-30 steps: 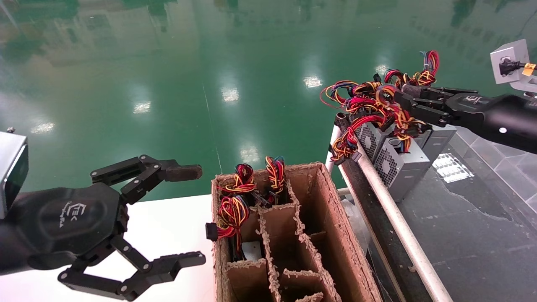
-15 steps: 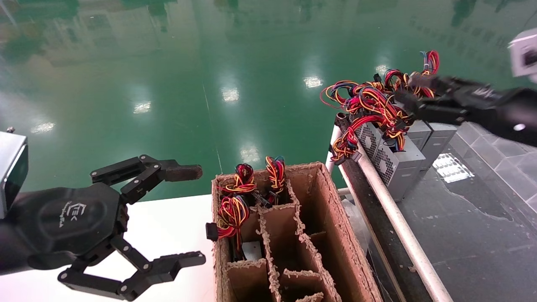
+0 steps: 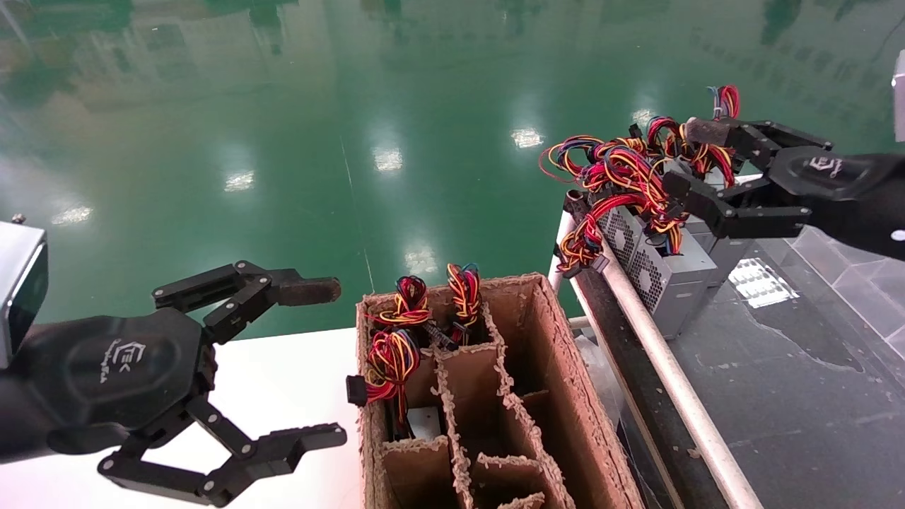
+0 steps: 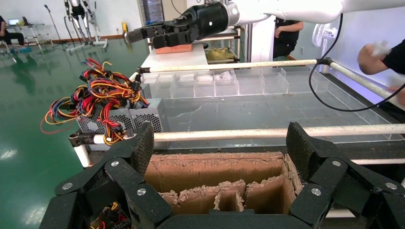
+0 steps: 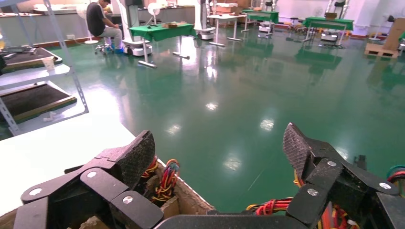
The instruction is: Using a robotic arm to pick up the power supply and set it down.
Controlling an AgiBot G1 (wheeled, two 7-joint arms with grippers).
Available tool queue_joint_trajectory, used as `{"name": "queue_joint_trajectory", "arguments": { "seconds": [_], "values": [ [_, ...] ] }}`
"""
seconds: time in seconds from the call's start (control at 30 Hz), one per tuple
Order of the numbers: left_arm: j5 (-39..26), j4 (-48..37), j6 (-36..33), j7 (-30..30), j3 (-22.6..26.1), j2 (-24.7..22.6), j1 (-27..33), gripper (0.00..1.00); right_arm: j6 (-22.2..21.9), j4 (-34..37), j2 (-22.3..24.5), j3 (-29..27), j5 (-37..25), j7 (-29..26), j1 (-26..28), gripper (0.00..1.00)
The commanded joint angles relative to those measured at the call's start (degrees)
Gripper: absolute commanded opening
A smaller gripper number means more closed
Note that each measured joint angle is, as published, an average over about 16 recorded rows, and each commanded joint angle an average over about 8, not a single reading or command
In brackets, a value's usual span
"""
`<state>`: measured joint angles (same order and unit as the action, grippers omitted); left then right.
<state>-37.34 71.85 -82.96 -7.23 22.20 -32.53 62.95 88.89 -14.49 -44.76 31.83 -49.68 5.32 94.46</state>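
The right claw point(image 3: 689, 159) is seen at the upper right of the head view, held in the air with its two black link fingers spread wide and nothing pinched between them. Its fingertips are placed over the tangle of red, yellow and orange wires point(image 3: 622, 177) that rises from the power supply point(image 3: 661, 265). Whether the fingers touch the wires cannot be told. The power supply, a grey metal box with a perforated fan grille, is found just below the right claw, resting on a dark glossy counter point(image 3: 778, 396) behind a white rail point(image 3: 672, 389). More grey units point(image 3: 728, 244) are packed against it on the side nearer the right arm.

In the left wrist view the same grey box point(image 4: 138, 119) and its wire bundle point(image 4: 98, 93) are shown below the far-off right claw point(image 4: 143, 32), which is carried on a white tubular arm point(image 4: 286, 7).

The left claw point(image 3: 318, 360) is held idle at the lower left, its fingers spread apart and holding nothing, above a white counter point(image 3: 283, 382). Just beside it a brown cardboard divider box point(image 3: 565, 396) is seen, with further wire bundles point(image 3: 396, 339) poking up from its far compartments. A green glossy floor point(image 3: 353, 106) is seen beyond.
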Motion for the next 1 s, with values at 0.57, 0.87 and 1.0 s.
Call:
{"name": "queue_joint_trajectory", "arguments": {
  "seconds": [0.57,0.87,1.0],
  "values": [
    [0.00,0.00,0.00,0.00,0.00,0.00,0.00,1.00,-1.16,-21.45,3.54,-5.74,2.84,-5.84,-11.94,1.00],
    [0.00,0.00,0.00,0.00,0.01,0.00,0.00,1.00,-1.74,-32.18,5.30,-8.61,4.26,-8.76,-17.92,1.00],
    [0.00,0.00,0.00,0.00,0.01,0.00,0.00,1.00,-2.00,-36.93,6.09,-9.88,4.89,-10.05,-20.56,1.00]
  ]
}}
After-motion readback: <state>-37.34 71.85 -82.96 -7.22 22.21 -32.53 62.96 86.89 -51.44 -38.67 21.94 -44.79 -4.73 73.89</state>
